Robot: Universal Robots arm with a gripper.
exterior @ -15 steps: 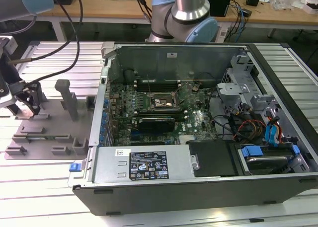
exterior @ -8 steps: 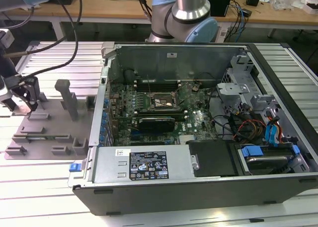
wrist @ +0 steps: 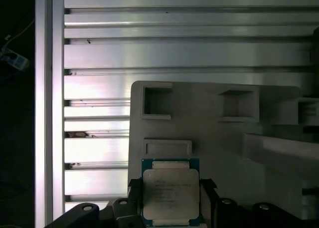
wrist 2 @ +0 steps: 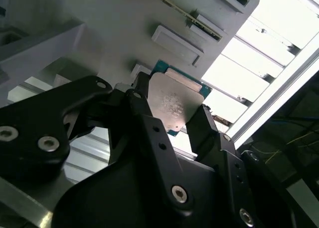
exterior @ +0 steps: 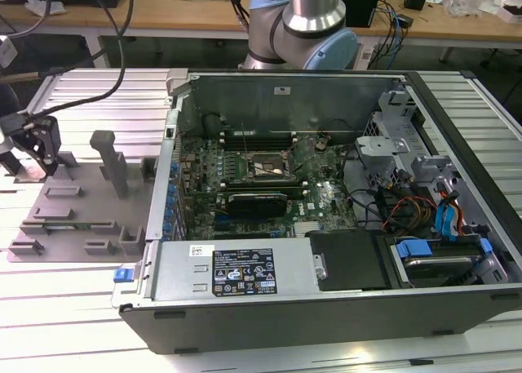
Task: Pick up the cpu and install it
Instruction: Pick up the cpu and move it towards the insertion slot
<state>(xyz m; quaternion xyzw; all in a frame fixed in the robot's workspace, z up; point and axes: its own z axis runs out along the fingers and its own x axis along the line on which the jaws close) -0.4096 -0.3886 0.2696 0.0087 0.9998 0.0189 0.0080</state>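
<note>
You have the open computer case (exterior: pixel 326 95) on the exterior view's right, the grey fixture (exterior: pixel 73 214) beside it, and over the fixture's far end your gripper (exterior: pixel 41 153), its fingers seemingly clamped on the cpu (wrist: pixel 171 195).

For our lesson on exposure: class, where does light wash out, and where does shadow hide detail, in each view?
Second wrist view: the table slats glare near white, the gripper is almost black. First wrist view: bright bands streak the table slats; the cpu top is evenly lit. Exterior view: near-white glare on the table slats at the left and front, shade inside the computer case.
</note>
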